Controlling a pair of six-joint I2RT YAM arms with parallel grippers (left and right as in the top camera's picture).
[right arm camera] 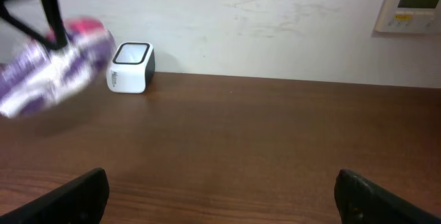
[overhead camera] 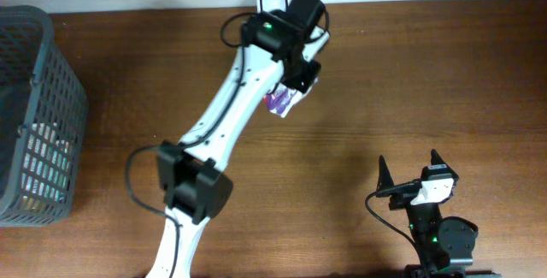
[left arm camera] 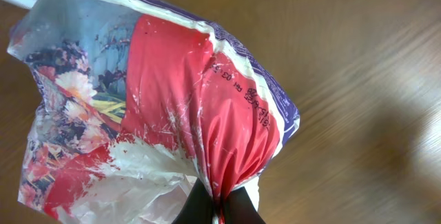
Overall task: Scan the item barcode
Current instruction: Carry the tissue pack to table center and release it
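Observation:
The item is a crinkled red, white and purple plastic packet (left arm camera: 165,107). My left gripper (left arm camera: 220,207) is shut on its bunched end and holds it above the table. From overhead the packet (overhead camera: 280,102) hangs under the left gripper (overhead camera: 295,77) near the back edge, close to the white barcode scanner (overhead camera: 272,1). In the right wrist view the packet (right arm camera: 52,69) hangs just left of the scanner (right arm camera: 131,67), whose dark window faces up. My right gripper (overhead camera: 410,168) stands open and empty at the front right. No barcode shows on the packet.
A grey mesh basket (overhead camera: 34,124) with several items inside stands at the left edge. A wall runs behind the table, with a white control panel (right arm camera: 413,2) mounted on it. Bare wooden tabletop (overhead camera: 427,81) lies between the two arms.

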